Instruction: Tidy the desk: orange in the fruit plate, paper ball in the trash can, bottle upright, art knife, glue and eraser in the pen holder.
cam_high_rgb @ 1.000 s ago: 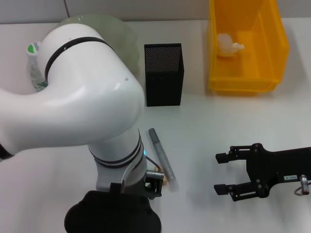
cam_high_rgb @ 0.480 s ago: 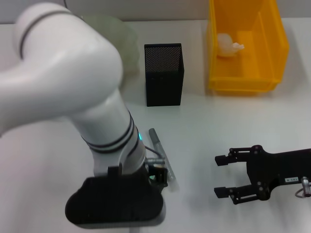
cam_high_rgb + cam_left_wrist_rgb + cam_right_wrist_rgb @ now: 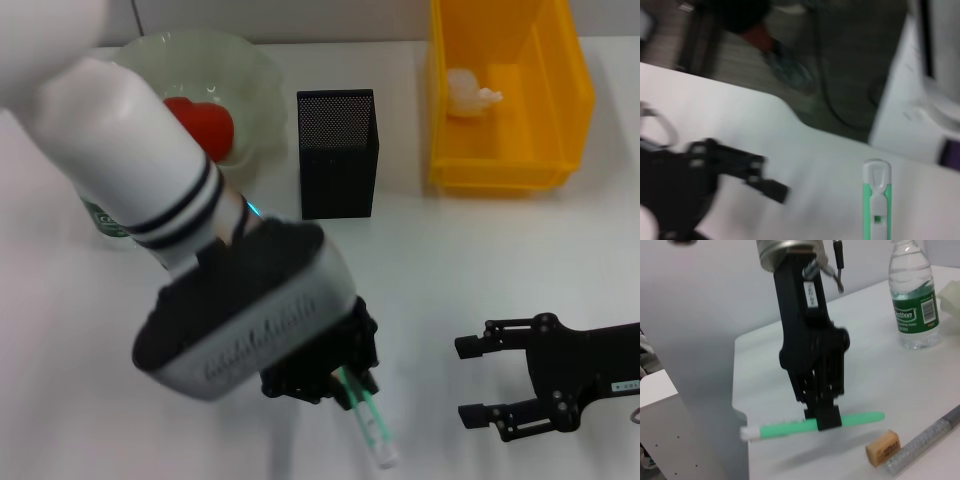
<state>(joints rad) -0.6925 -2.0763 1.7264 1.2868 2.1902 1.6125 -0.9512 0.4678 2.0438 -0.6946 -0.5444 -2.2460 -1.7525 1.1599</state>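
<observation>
Our left gripper (image 3: pixel 345 385) has its jaws closed on the art knife (image 3: pixel 368 420), a slim green and white tool, and holds it near the middle of its length, lifted clear of the tabletop (image 3: pixel 450 260). In the right wrist view the knife (image 3: pixel 812 426) lies almost level, with both ends sticking out on either side of the jaws.

We think the main risk comes from this level position. The pen holder (image 3: pixel 337 153) is a narrow, tall black mesh box, standing well apart from the knife, toward the far side of the tabletop. If we do not turn the knife to point down, its end can catch the rim or tip the holder. The thin, smooth body can also slip or rotate in the jaws during the move.

The eraser (image 3: pixel 883 446) and a glittery grey stick (image 3: pixel 925 441), perhaps the glue, lie on the tabletop just beside each other, under the left gripper.

The bottle (image 3: pixel 912 295) stands upright, a red fruit (image 3: pixel 200 125) is in the fruit plate (image 3: pixel 255 75), and the paper ball (image 3: pixel 470 90) is in the yellow bin (image 3: pixel 500 175).

Our right gripper (image 3: pixel 490 380) hovers a little above the tabletop with jaws wide open and holding nothing.
</observation>
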